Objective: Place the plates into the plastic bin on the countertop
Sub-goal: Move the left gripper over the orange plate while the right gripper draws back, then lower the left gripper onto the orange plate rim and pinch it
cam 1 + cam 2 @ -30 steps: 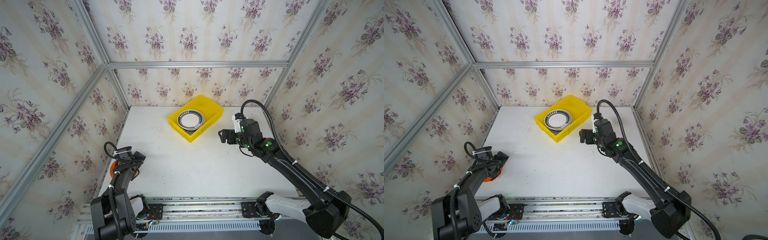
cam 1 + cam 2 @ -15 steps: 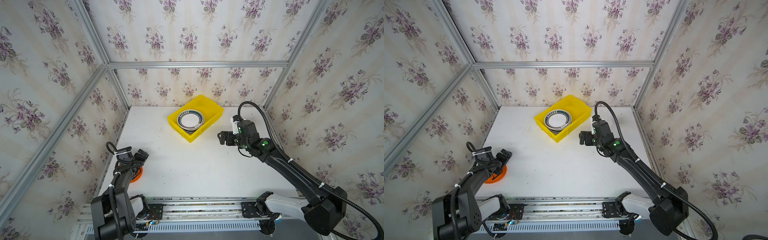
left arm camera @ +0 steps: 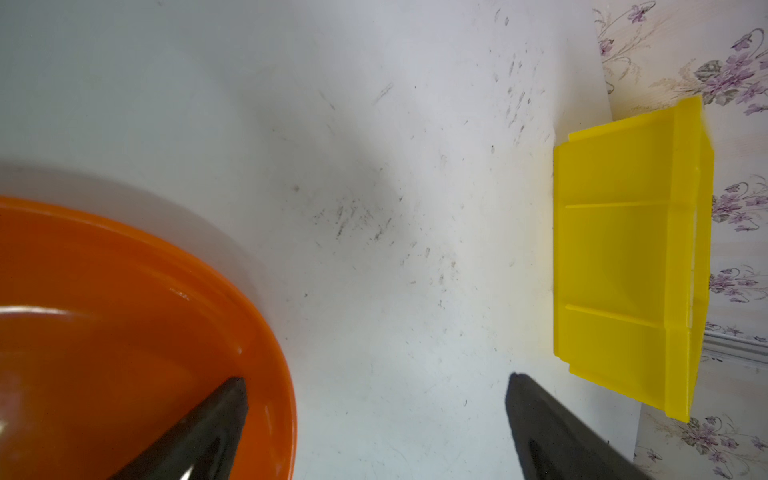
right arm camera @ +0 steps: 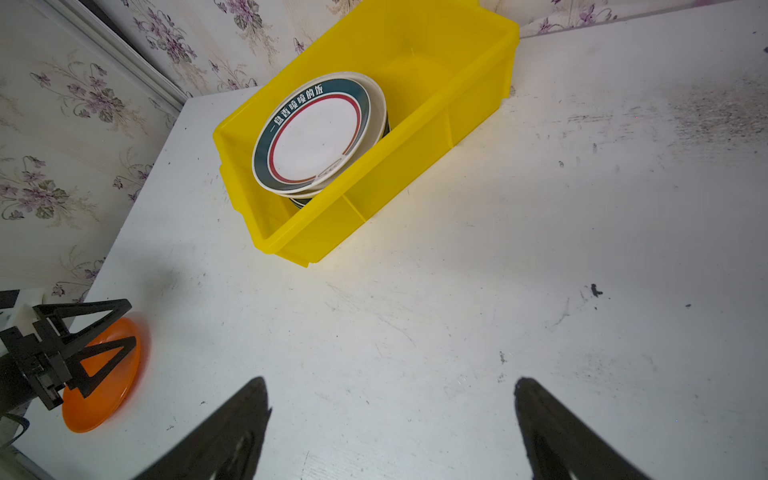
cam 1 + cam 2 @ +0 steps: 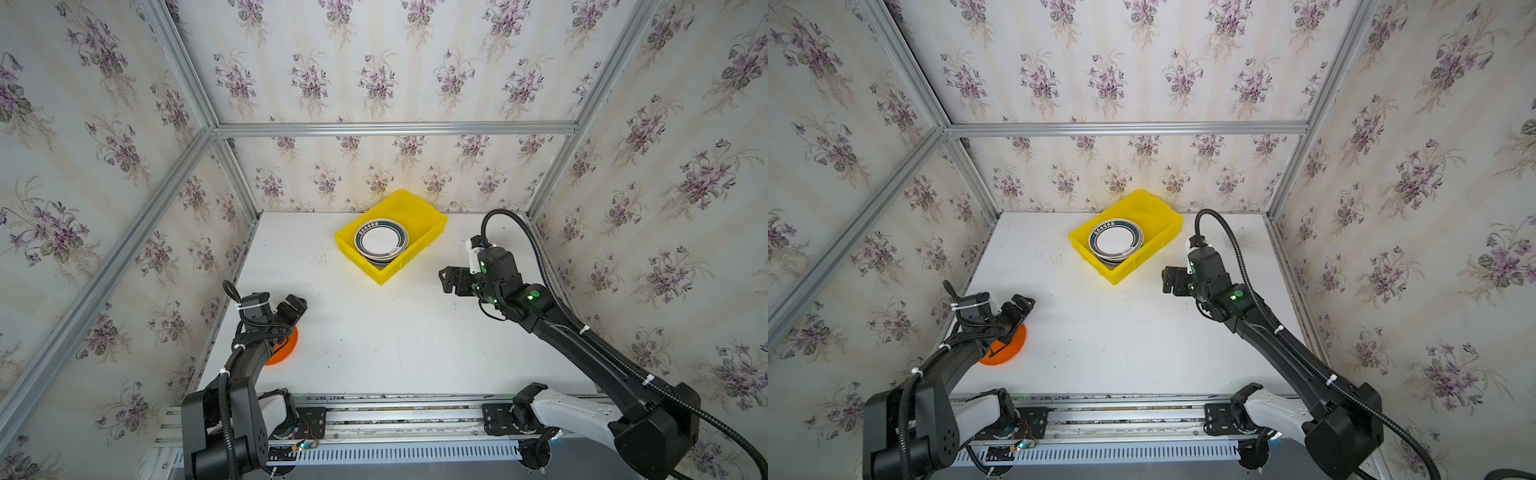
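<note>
- The orange plate (image 5: 1007, 347) is lying flat at the near left corner of the counter (image 5: 395, 332), the only plate I am seeing outside the plastic bin (image 5: 390, 270).
- The left hand (image 3: 374, 382) is hanging right over it with its fingers spread wide, gripping nothing. In the left wrist view one finger (image 3: 216, 415) is sitting over the plate's hollow and the other over bare counter, so the rim is running between them.
- Whether that inner finger is actually touching the plate I cannot say from here; it is looking very close.
- The right hand (image 5: 446, 280) is hovering well apart from the plate, fingers likewise spread and empty, near the bin's front corner on its right.
- The bin is sitting at the back of the counter, turned on the diagonal, with a stack of plates (image 4: 316, 137) resting in its nearer end and its far end bare.
- I am judging the left arm the one for this pick: it is straddling the rim, and from there the bin is lying ahead and to the right, across open counter.
</note>
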Available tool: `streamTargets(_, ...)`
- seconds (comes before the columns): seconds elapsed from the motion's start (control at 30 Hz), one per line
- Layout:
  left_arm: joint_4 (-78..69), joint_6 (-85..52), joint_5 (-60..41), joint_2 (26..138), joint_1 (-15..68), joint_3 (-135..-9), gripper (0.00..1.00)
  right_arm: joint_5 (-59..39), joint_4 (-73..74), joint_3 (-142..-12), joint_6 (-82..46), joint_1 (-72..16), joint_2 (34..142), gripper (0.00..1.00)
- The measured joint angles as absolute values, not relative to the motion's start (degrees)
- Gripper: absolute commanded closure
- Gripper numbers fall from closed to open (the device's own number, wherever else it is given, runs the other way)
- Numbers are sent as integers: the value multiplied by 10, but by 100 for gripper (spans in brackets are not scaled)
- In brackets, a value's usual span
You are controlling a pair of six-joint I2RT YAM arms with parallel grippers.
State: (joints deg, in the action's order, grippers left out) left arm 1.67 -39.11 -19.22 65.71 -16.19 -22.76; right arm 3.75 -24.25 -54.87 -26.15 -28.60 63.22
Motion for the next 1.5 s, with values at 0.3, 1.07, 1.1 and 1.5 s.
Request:
streamTargets(0.3, -5, -416, -180, 671, -79, -233, 0, 40, -251, -516, -275, -286, 597, 5)
streamTargets(1.07, -37, -503, -124, 756, 180, -311, 0, 54, -272, -486, -283, -286, 540, 5)
streamTargets(1.1, -30, -509, -118, 742, 180, -308, 0, 54, -272, -486, -283, -286, 540, 5)
streamTargets(1.5, 197, -532, 84, 457, 157, -268, 0, 41, -273, -491, -287, -286, 571, 1)
